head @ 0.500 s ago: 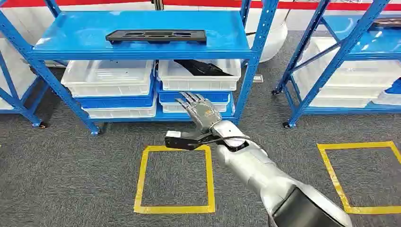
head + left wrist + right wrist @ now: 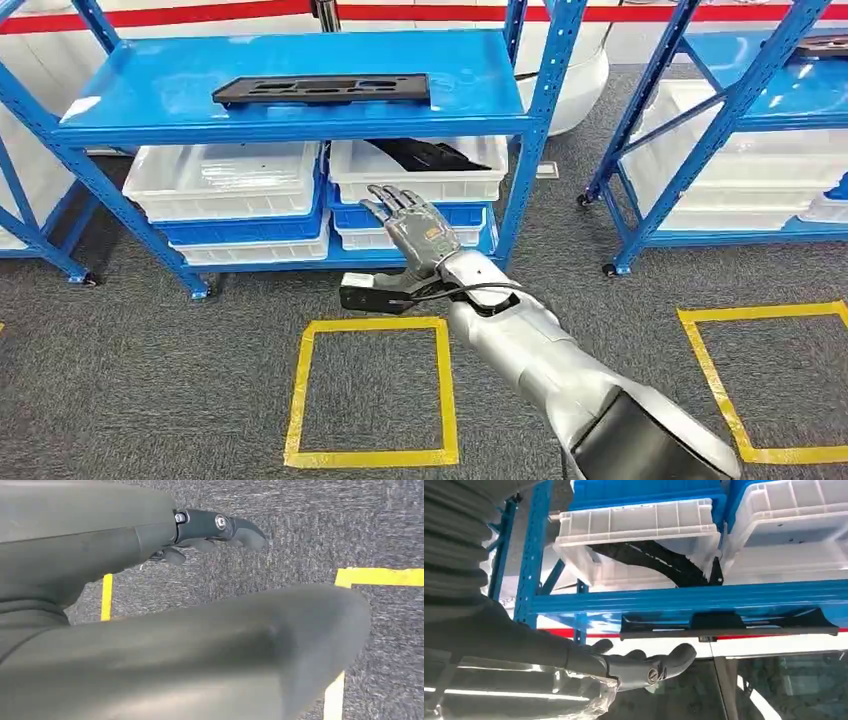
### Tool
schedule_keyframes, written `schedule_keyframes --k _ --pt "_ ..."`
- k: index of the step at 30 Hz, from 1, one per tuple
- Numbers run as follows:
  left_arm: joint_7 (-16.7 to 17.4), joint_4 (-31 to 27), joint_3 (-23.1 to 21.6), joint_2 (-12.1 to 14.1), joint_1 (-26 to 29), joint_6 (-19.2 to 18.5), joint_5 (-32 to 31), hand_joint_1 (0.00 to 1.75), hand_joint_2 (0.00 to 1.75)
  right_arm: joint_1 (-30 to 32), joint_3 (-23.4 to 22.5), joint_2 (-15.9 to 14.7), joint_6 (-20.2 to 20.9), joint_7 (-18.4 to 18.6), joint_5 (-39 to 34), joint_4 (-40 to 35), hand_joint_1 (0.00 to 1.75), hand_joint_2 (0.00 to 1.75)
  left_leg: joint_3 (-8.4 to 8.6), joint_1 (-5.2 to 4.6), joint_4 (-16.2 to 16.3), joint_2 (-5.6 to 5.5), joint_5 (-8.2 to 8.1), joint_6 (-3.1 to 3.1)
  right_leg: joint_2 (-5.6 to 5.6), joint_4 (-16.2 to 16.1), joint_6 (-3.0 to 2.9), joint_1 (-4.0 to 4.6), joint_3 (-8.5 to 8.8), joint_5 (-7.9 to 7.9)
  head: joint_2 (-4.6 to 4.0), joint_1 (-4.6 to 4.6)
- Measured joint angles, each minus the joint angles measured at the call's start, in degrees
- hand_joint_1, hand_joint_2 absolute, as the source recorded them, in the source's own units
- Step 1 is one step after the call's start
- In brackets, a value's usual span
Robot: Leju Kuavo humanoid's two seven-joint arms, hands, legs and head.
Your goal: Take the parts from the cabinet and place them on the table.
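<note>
Flat black slotted part on shelf

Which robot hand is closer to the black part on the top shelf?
Right. The right robot hand is raised toward the rack below the black part; the left robot hand hangs over the carpet.

flat black part, long and slotted, is seen lying lengthwise on the top shelf of the blue cabinet. a second black part is seen resting tilted in a white bin just below.
</note>
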Motion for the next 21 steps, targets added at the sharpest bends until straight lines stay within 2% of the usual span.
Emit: schedule_keyframes --k 1,2,3,4,5,6,8,9,10,11,12,13,14,15,16,17,18,19,20,21 --pt "0.0 0.0 0.0 0.04 0.0 0.0 -0.22 0.0 0.0 -0.23 -0.04 0.24 0.24 0.0 0.0 -0.02 0.0 1.75 1.44 0.43 -4.03 0.06 3.16 -0.51 0.03 0.11 0.38 -0.37 0.52 -0.44 0.0 -0.02" --pt "0.0 0.0 0.0 0.07 -0.02 0.0 -0.44 0.0 0.0 -0.6 -0.04 0.5 0.68 0.0 0.04 -0.04 0.0 1.75 3.6 0.79 -9.14 0.26 6.31 -0.95 0.06 0.29 0.85 -0.71 1.08 -0.94 0.0 -0.02" --pt "0.0 0.02 0.0 0.0 -0.02 -0.02 -0.52 0.0 0.0 -1.11 -0.04 0.81 1.2 0.02 0.26 -0.04 0.0 1.75 5.69 1.27 -14.07 0.77 8.69 -1.54 0.06 0.41 1.48 -0.48 1.33 -1.5 0.0 -0.09" --pt "0.13 0.09 0.0 -0.31 -0.2 -0.15 -0.59 0.0 0.0 -1.81 -0.02 1.27 1.79 0.09 0.57 -0.07 0.0 1.75 6.62 0.45 -15.1 0.63 7.07 -1.91 0.16 0.62 2.08 -0.14 1.3 -1.9 0.0 -0.83" --pt "0.22 0.09 0.0 -0.17 -0.48 -0.18 -0.67 0.0 0.0 -2.3 -0.02 1.48 2.25 0.26 0.83 -0.07 0.0 1.75 6.62 0.56 -14.95 0.72 6.86 -0.69 0.14 0.54 2.41 0.1 1.22 -1.99 0.0 -0.68" --pt "0.26 0.09 0.0 -0.17 -0.55 -0.17 -0.85 0.0 0.0 -2.61 -0.02 1.7 2.6 0.33 0.9 -0.07 0.0 1.75 6.52 0.39 -14.97 0.63 6.69 -0.26 0.14 0.39 2.71 0.15 0.89 -2.1 0.0 -0.48" --pt "0.28 0.09 0.0 -0.2 -0.49 -0.2 -1.03 0.0 0.0 -2.92 -0.02 2.45 3.32 0.79 1.27 -0.09 0.0 1.75 6.79 -0.16 -15.12 0.43 6.37 1.01 -0.1 -0.12 3.65 0.21 1.66 -2.46 0.0 -0.55" --pt "0.33 0.07 0.0 -0.2 -0.46 -0.2 -1.11 0.0 0.0 -3.16 -0.02 2.71 3.56 1.05 1.42 -0.11 0.0 1.75 7.33 -0.09 -15.32 0.42 6.33 1.71 -0.28 0.81 3.96 -0.02 1.35 -2.95 0.0 -0.44" --pt "0.33 0.07 0.0 -0.24 -0.51 -0.2 -1.16 0.0 0.0 -3.55 -0.02 2.88 3.69 1.55 1.59 -0.11 0.0 1.75 7.62 -0.33 -15.33 0.27 5.99 2.26 -0.32 3.65 3.58 0.13 0.17 -3.98 0.0 -0.4" --pt "0.42 0.07 0.0 -0.24 -0.56 -0.17 -1.18 0.0 0.0 -3.88 0.0 2.99 3.89 1.99 1.81 -0.09 0.0 1.75 7.8 -0.5 -15.32 0.28 5.79 2.79 -0.31 7.69 3.03 0.1 -1.98 -5.43 0.0 -0.37" --pt "0.5 0.07 0.0 -0.24 -0.61 -0.18 -1.2 0.0 0.0 -4.08 0.0 3.02 4.2 2.6 1.9 0.02 0.0 1.75 8.0 -0.69 -15.31 0.26 5.52 3.18 -0.32 13.41 2.49 0.13 -5.4 -7.38 0.0 -0.39" --pt "0.59 0.07 0.0 -0.24 -0.61 -0.17 -1.33 0.0 0.0 -4.1 0.0 3.04 4.31 3.15 1.92 0.15 0.0 1.75 8.23 -0.9 -15.3 0.14 5.26 3.53 -0.3 18.15 2.26 0.23 -8.53 -8.54 0.0 -0.31" --pt "0.74 0.07 0.0 -0.24 -0.6 -0.05 -1.46 0.0 0.0 -4.09 0.0 3.04 4.39 3.56 1.92 0.37 0.0 1.75 8.56 -1.15 -15.29 -0.05 4.97 3.66 -0.3 20.45 2.39 0.39 -10.48 -8.49 0.0 -0.31" --pt "0.85 0.09 0.0 -0.24 -0.54 0.02 -1.53 0.0 0.0 -4.16 0.0 3.06 4.52 3.94 1.92 0.55 0.0 1.75 9.02 -1.43 -15.28 -0.2 4.64 3.75 -0.3 19.8 2.65 0.61 -11.04 -7.38 0.0 -0.33" --pt "0.89 0.09 0.0 -0.26 -0.44 0.15 -1.55 0.0 0.0 -4.39 -0.02 3.1 4.76 4.26 2.1 0.72 0.0 1.75 9.57 -1.7 -15.28 -0.34 4.24 3.79 -0.3 16.53 3.0 0.85 -10.22 -5.07 0.0 -0.29" --pt "0.92 0.09 0.0 -0.28 -0.45 0.17 -1.55 0.0 0.0 -4.83 -0.02 3.21 5.01 4.66 2.41 0.88 0.0 1.75 10.18 -1.94 -15.28 -0.44 3.84 3.82 -0.29 11.45 3.22 1.31 -8.48 -2.05 0.0 -0.31" --pt "0.92 0.09 0.0 -0.31 -0.49 0.17 -1.57 0.0 0.0 -5.39 -0.02 3.3 5.4 5.03 2.71 1.05 0.0 1.75 10.83 -2.22 -15.31 -0.48 3.42 3.83 -0.3 5.87 3.02 1.66 -6.54 0.82 0.0 -0.35" --pt "0.92 0.13 0.0 -0.46 -0.48 0.17 -1.62 0.0 0.0 -5.82 0.0 3.39 5.61 5.44 3.02 1.36 0.0 1.75 11.1 -2.5 -15.25 -0.57 2.97 3.72 -0.25 2.03 2.18 2.19 -5.26 2.43 0.0 -0.28" --pt "0.9 0.13 0.0 -0.46 -0.57 0.17 -1.62 0.0 0.0 -6.14 0.0 3.5 5.88 5.77 3.28 1.57 0.0 1.75 11.34 -2.83 -15.2 -0.78 2.42 3.45 -0.29 1.84 1.68 2.29 -4.52 2.39 0.0 -0.5" --pt "0.9 0.13 0.0 -0.46 -0.58 0.15 -1.62 0.0 0.0 -6.26 0.02 3.72 6.01 6.21 3.48 1.79 0.0 1.75 11.41 -2.76 -15.23 -0.72 2.28 3.26 -0.29 1.9 1.39 2.23 -4.49 2.27 0.0 -0.35"
